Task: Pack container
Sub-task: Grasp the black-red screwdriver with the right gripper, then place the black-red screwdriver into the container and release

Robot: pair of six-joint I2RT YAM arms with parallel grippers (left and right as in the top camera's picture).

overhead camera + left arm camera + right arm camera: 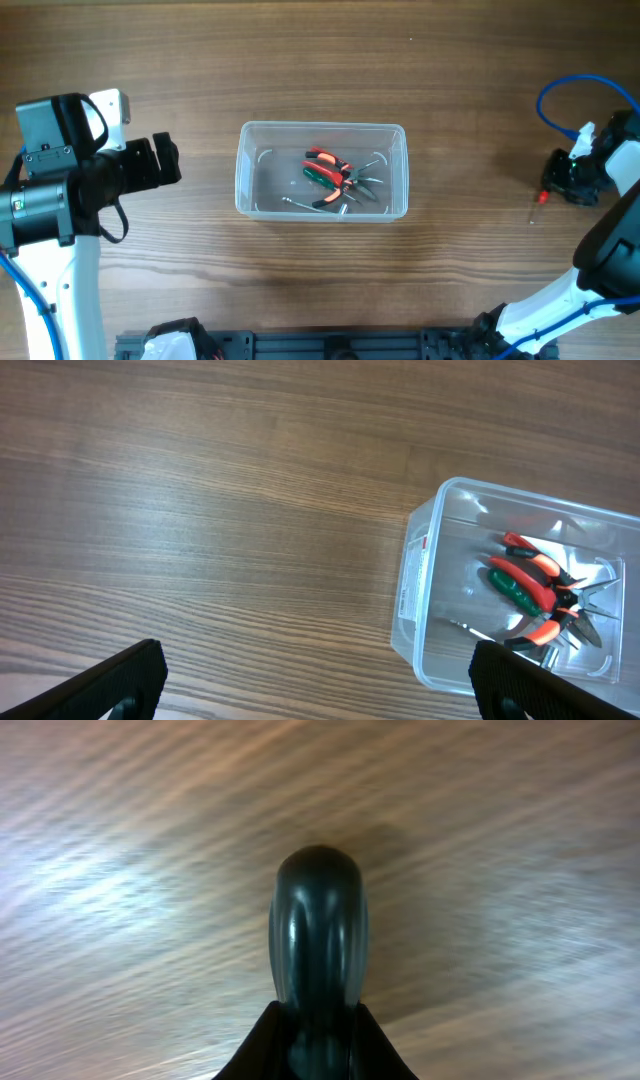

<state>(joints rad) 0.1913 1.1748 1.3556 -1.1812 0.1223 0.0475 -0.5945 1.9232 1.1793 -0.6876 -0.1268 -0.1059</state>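
At the left, our left gripper (pixel 318 682) hangs over the bare wooden surface (pixel 320 60) with its two fingers spread wide apart and nothing between them. It points towards the container (pixel 243 165) and stays well clear of it.

The container sits upright on the surface near the middle, between the two arms, with its long side running left to right. Through its clear walls we see a small heap of hand tools towards its right half: orange-handled pliers (pixel 328 160) lying across red-handled pliers (pixel 325 177), with a thin metal piece (pixel 295 202) near the front wall.

At the far right, under a loop of blue cable (pixel 570 90), our right gripper (pixel 316 1055) is closed on a dark rounded handle (pixel 318 920) that juts out past its fingers, close above the surface. From overhead, a small red piece with a thin shaft (pixel 539 203) shows just beside this gripper; we cannot tell whether it belongs to the same tool.
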